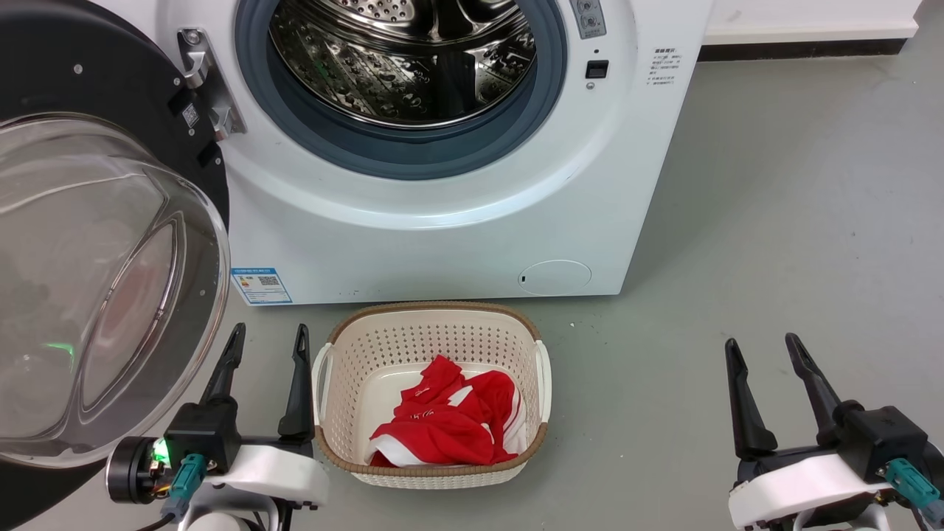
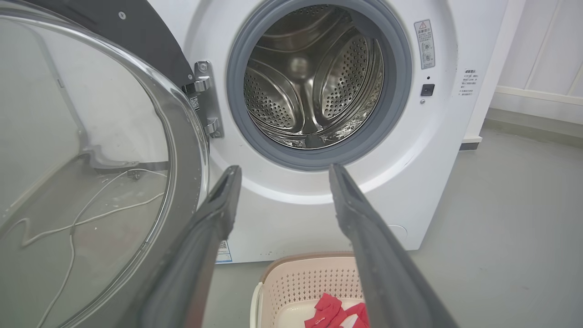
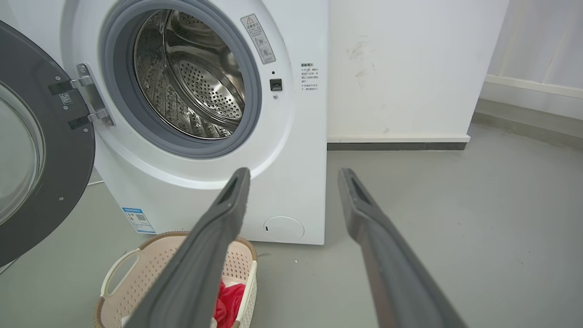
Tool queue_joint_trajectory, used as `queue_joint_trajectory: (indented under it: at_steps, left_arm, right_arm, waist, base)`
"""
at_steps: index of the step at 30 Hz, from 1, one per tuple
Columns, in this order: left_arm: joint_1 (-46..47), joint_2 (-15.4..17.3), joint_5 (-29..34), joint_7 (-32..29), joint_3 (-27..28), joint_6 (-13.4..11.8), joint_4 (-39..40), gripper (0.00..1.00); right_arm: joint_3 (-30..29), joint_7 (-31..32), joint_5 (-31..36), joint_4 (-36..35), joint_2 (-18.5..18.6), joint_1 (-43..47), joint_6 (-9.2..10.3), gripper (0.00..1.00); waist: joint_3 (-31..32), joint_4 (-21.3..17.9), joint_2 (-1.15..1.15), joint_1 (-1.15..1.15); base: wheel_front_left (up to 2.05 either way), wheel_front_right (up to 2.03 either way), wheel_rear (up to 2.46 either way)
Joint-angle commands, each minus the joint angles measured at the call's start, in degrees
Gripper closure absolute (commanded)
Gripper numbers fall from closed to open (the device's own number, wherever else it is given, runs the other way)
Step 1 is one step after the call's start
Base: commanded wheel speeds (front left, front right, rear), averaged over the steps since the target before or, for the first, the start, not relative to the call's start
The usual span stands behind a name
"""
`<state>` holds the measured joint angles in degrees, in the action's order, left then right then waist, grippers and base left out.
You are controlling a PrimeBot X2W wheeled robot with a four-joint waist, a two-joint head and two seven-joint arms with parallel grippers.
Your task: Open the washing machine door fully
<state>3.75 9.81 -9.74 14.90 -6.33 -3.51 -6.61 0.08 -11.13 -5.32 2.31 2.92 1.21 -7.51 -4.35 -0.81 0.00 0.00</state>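
- Now the door stands swung wide at the left of the head view, hung on a metal hinge, its glass bowl bulging toward the camera.
- The washer shows its steel drum uncovered, ringed by a grey gasket.
- The left gripper is spread and empty, low between the door's glass and the basket. It is close beside the glass, but whether it touches is unclear.
- The right gripper is also spread and empty, over bare floor, well apart from the washer.
- The basket sits on the floor just before the washer, with a red and white cloth inside.
- A blue label and a round flap mark the washer's lower front.
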Motion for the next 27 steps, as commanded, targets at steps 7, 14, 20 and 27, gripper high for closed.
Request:
queue_joint_trajectory:
  at_steps: [7,14,20,27]
  left_arm:
    - [-1.0,-0.5,0.5,0.4,0.9,0.3,0.4,0.0]
    - [-1.1,-0.8,1.0,0.3,1.5,0.7,0.8,0.0]
    - [-1.0,-1.2,0.8,0.1,1.5,0.9,0.5,1.0]
    - [-1.1,-1.9,-5.1,-1.7,2.2,1.6,-1.3,1.0]
  right_arm:
    - [0.3,-0.5,-0.6,0.1,-0.1,-0.1,0.04,0.0]
    - [0.4,-0.5,-0.7,0.3,-0.1,-0.3,0.04,0.0]
    - [0.6,-0.4,-0.3,0.7,0.0,0.2,0.0,1.0]
    - [0.7,0.3,-7.0,1.9,0.4,0.5,0.0,1.0]
  waist:
    - [-0.2,0.0,0.0,0.0]
    - [-0.5,-0.2,0.0,0.0]
    - [-0.6,-0.4,0.0,0.0]
    - [-0.4,-0.3,0.0,0.0]
  base:
    - [0.0,0.0,0.0]
    - [0.0,0.0,0.0]
    - [0.0,0.0,0.0]
    - [0.0,0.0,0.0]
